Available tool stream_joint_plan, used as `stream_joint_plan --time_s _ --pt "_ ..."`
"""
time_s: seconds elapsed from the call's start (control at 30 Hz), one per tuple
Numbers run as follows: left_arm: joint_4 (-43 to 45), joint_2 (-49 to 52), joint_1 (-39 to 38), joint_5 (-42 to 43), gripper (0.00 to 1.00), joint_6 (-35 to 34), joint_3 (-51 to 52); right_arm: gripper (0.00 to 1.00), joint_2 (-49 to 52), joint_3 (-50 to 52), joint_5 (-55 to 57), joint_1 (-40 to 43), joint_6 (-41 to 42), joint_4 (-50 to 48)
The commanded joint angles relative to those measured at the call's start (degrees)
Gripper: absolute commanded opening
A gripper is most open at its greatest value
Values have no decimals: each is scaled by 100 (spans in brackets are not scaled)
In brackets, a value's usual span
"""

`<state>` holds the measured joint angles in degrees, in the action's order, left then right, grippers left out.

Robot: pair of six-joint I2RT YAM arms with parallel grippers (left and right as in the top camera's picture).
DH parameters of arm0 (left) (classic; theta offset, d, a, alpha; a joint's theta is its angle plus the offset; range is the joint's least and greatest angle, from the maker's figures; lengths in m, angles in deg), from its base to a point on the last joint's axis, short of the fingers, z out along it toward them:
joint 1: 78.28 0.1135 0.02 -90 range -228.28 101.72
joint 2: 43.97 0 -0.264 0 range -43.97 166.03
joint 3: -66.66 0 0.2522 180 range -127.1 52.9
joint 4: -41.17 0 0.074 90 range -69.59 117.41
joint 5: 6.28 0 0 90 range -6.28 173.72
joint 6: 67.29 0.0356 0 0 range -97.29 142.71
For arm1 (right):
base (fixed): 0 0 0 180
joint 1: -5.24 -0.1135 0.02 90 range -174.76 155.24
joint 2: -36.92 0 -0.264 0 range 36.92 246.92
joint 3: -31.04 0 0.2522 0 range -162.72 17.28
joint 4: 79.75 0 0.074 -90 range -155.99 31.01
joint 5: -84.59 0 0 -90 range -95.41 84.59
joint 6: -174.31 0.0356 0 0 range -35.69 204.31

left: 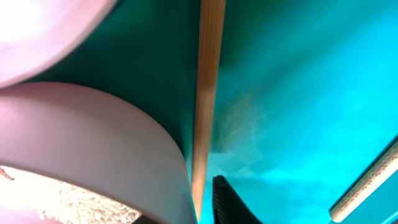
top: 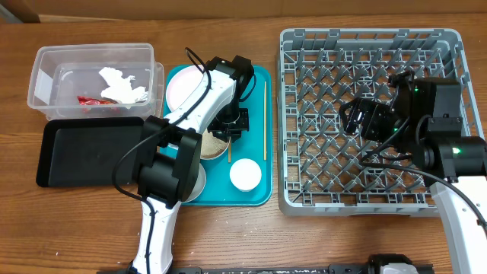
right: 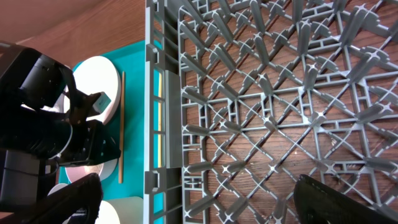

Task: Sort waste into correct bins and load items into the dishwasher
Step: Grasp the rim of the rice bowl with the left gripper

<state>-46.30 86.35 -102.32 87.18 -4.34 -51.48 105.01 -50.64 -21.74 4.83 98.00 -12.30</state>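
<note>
My left gripper (top: 232, 123) is low on the teal tray, nearly closed, and one dark finger (left: 231, 204) shows. A wooden chopstick (left: 208, 93) lies between its fingers against the rim of a white bowl (left: 93, 143) holding rice grains (left: 81, 204). The second chopstick (top: 265, 118) lies on the tray's right side and also shows in the left wrist view (left: 367, 185). On the tray are the white plate (top: 181, 87), the rice bowl (top: 215, 146), the small cup (top: 245, 175) and another bowl (top: 199, 185), partly hidden by the arm. My right gripper (right: 208, 199) hangs open and empty over the grey dish rack (top: 304, 38).
The clear tub (top: 46, 57) at the back left holds white tissue (top: 122, 85) and the red wrapper (top: 95, 101). The black tray (top: 84, 152) lies in front of it. The teal tray (top: 259, 194) sits between the black tray and the rack (right: 249, 93).
</note>
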Motion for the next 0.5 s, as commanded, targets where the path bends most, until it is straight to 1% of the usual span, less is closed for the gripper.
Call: stream_joint_plan --time_s 0.0,0.23,0.47 --pt "-160 7 -37 -94 4 -39 -70 100 -9 -76 -48 15 22 0" --pt "-752 7 -31 -118 4 35 -614 100 -9 -76 -46 15 20 0" --pt "-1825 7 -26 -229 4 201 -1875 100 -9 -76 -46 15 17 2"
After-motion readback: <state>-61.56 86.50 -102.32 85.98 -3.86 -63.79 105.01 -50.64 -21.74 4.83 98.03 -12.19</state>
